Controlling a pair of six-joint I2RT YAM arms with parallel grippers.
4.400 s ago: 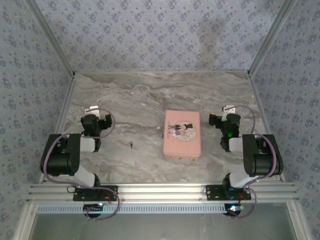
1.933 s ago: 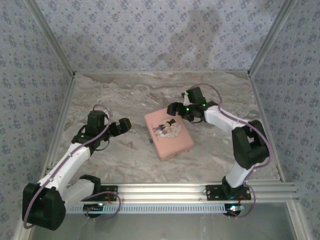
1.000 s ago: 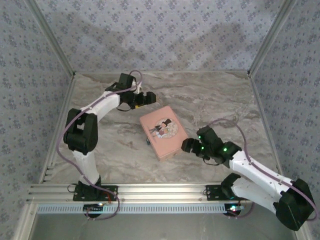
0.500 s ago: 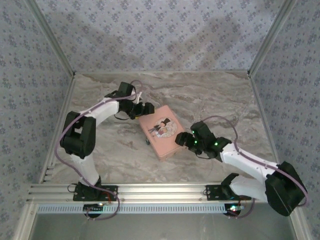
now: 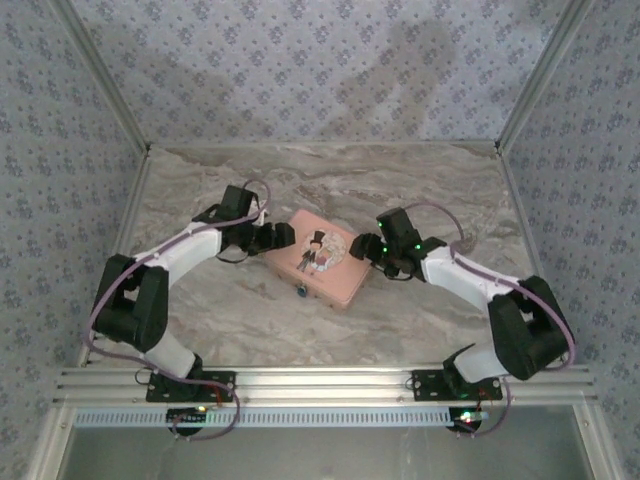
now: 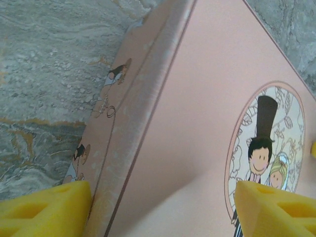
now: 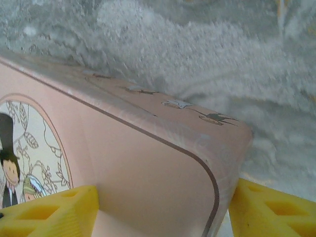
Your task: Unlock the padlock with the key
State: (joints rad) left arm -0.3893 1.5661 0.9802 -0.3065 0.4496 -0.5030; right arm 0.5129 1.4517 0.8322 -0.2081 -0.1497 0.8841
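The left gripper [image 5: 272,237] sits at the 10 o'clock corner of the pink tin [image 5: 318,258]. From the left wrist, the left gripper [image 6: 160,210] has its yellow fingertips [image 6: 44,207] spread wide, one against the tin's side wall and one over the lid, clamping nothing. The right gripper [image 5: 362,250] is at the tin's 3 o'clock corner, and from its wrist the right gripper [image 7: 160,212] is likewise splayed astride a rounded corner, gripping nothing. Half a second ago the right gripper was at the tin's 4 o'clock edge; it has swung farther from the bases, and the tin has turned and slid a little toward 9 o'clock. The padlock [image 5: 301,292], a tiny dark bluish speck on the tin's wall, has moved from about 8 o'clock to 7 o'clock, facing the arm bases more squarely. That looks like positioning work, with unlocking not yet begun. Where the key lies cannot be told; it is too small to pick out. Around the tin spreads a grey-brown veined marble tabletop [image 5: 430,190], bounded at 6 o'clock by an aluminium rail [image 5: 320,380] and on the other sides by walls in blue-grey floral print [image 5: 300,70].
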